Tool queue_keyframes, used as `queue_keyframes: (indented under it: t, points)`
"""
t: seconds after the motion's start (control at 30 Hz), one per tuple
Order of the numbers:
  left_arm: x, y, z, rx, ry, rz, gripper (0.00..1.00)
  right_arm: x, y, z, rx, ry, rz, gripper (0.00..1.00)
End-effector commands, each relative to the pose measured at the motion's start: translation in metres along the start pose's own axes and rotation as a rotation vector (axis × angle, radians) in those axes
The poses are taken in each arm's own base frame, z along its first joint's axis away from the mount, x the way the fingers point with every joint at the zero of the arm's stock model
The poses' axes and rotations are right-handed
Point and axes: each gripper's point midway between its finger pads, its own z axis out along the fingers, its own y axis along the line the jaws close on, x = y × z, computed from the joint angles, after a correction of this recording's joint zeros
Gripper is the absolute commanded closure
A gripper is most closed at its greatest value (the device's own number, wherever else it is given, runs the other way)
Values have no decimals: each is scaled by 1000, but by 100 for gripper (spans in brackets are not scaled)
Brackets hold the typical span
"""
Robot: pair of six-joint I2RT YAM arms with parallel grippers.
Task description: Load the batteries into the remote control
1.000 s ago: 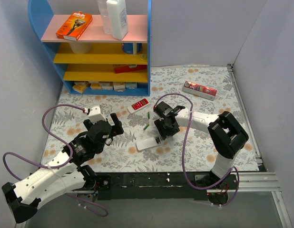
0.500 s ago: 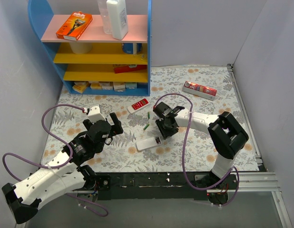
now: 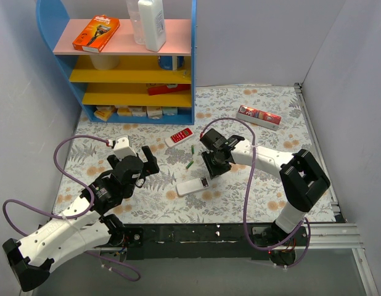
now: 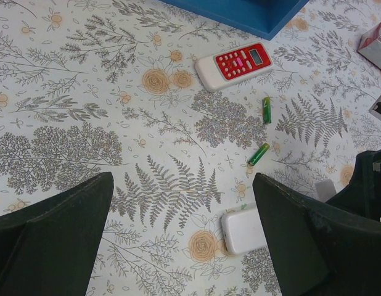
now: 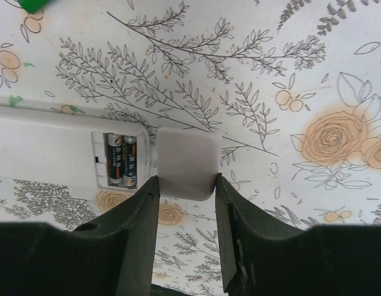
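remote point(image 3: 191, 187): white, laid back-up on the floral table point(image 3: 270, 154), towards the front, between the two arms.
compartment point(image 5: 121, 160): uncovered. Two dark cells point(image 5: 129, 160) are seen side by side inside.
cover point(image 5: 185, 151): small white square just beside the compartment end of the remote, pinched at both sides by the right gripper point(image 5: 186, 180). Whether it is lifted off the table cannot be told.
batteries: two green ones are left loose on the table. One point(image 4: 266, 110) is near the red remote point(image 4: 235, 65). The other point(image 4: 259, 153) is placed between the first and the white remote, touching neither.
left gripper point(image 4: 183, 185): fingers spread wide, nothing held, poised above the table left of the remote.
shelf point(image 3: 58, 28): blue, rear left.
box point(image 3: 258, 115): red, rear right.
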Motion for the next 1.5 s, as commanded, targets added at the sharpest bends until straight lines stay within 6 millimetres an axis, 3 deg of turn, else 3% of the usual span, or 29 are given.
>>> queue_keyframes:
  t: [0.0,0.27,0.53,0.77,1.1,1.47]
  points:
    - [2,4,2,-10,-2,8,2,-4,21,-12,-70,-7,55,61]
    - [20,-22,0,83,106,-109,2,4,37,-7,-107,15,70,61]
    - [93,-42,13,144,345,-200,3,8,42,-1,-100,30,71,61]
    - [125,-49,20,185,417,-244,10,11,43,3,-96,35,65,61]
    - [156,-52,27,200,496,-260,19,15,43,8,-79,46,51,61]
    - [168,-53,29,207,530,-257,27,18,43,13,-73,59,49,61]
